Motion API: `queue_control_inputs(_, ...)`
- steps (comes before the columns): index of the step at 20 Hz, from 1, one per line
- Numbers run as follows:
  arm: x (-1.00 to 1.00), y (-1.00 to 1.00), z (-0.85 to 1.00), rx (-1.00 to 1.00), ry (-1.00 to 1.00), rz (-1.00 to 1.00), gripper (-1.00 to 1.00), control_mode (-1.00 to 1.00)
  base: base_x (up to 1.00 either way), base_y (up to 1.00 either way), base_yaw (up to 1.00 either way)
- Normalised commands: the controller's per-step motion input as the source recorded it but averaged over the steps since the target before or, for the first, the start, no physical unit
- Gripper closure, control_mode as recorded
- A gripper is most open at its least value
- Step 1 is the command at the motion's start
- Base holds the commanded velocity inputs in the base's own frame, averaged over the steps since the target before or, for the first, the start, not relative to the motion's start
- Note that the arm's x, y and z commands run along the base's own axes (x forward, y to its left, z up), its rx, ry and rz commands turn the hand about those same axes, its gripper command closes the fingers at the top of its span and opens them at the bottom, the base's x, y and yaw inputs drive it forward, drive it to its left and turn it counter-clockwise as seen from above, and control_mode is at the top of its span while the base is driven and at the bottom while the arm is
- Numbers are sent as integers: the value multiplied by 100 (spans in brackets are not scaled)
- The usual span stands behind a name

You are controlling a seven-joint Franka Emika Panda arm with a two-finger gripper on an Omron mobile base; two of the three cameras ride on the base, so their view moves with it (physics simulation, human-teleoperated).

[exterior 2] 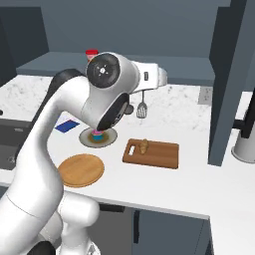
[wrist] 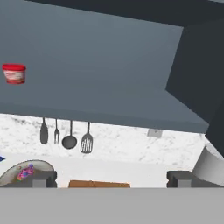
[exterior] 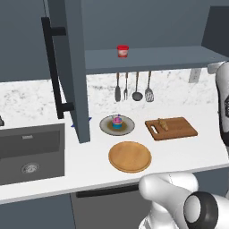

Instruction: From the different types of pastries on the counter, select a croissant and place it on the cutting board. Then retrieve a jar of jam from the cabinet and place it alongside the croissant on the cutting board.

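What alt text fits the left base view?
A small croissant lies on the wooden cutting board on a white marble counter. A red-lidded jar of jam sits on the open cabinet's shelf; a pink-frosted cupcake and round wooden plate are nearby.

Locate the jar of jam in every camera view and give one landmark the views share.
Left base view: the jar of jam stands on the cabinet shelf, upper middle.
Right base view: its red lid peeks out above the arm, upper left.
Hand view: far left, on the shelf.
Shared landmark: the hanging utensils below the shelf, lower right of the jar.
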Motion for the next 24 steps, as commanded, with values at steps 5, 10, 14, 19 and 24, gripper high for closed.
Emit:
queue_control_inputs(5, -46, 30, 69, -4, -11, 12, -100, -100, 0, 0, 0)
queue_control_inputs(10, -32, 85, 1, -10, -26, 15, -100, -100, 0, 0, 0)
queue_control_inputs(14, -15, 94, -7, -20, -37, -4, -100, -100, 0, 0, 0)
queue_control_inputs(19, 30, 58, 14, -2, 30, -6, -100, -100, 0, 0, 0)
queue_control_inputs(24, 33, 29, 0, 3, 44, 1, -100, -100, 0, 0, 0)
